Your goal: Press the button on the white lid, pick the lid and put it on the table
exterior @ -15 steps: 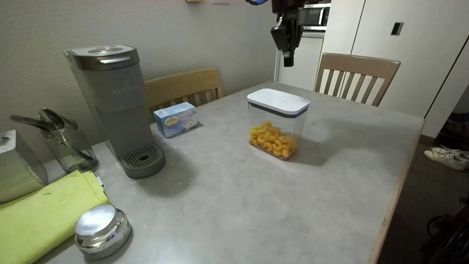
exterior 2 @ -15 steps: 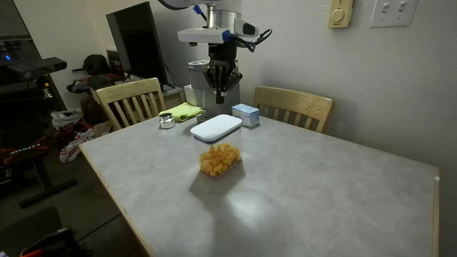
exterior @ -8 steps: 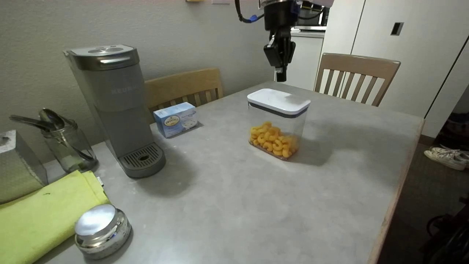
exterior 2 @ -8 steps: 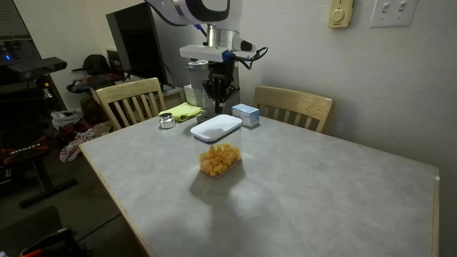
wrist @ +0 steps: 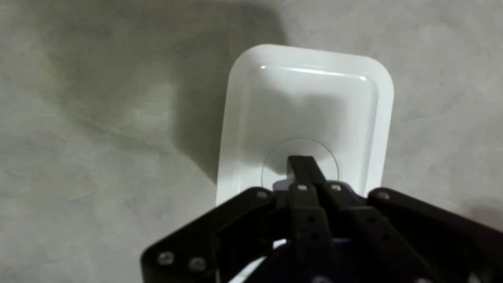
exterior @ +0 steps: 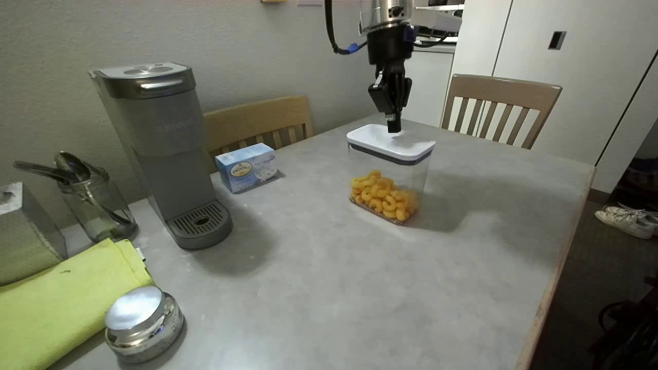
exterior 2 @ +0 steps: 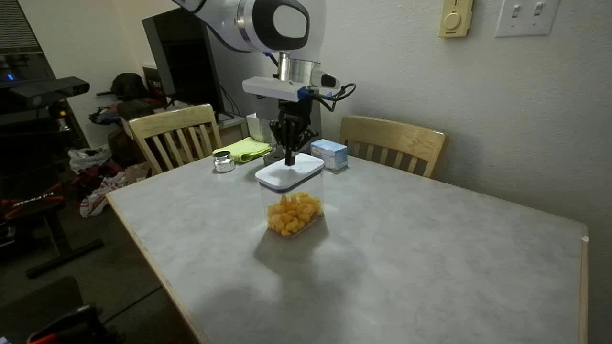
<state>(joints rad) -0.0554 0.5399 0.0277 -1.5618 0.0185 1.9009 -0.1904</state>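
Status: Clenched, Pointing Down

The end effector (wrist: 301,162) is clenched, its fingertips (exterior 2: 289,160) together, and points downward at the round button (wrist: 300,148) in the top of the white lid (wrist: 304,110). Contact with the button cannot be determined. The lid is seated on the clear container (exterior: 388,172), which holds curled yellow pieces (exterior: 383,197) and stands upright on the desk (exterior: 360,288). Farther out stand a blue box (exterior: 247,168) and a grey coffee maker (exterior: 167,149), then a yellow cloth (exterior: 77,298) with a silver pot (exterior: 144,324) just beside it.

Home: dining table (exterior: 349,282), coffee maker (exterior: 167,128)
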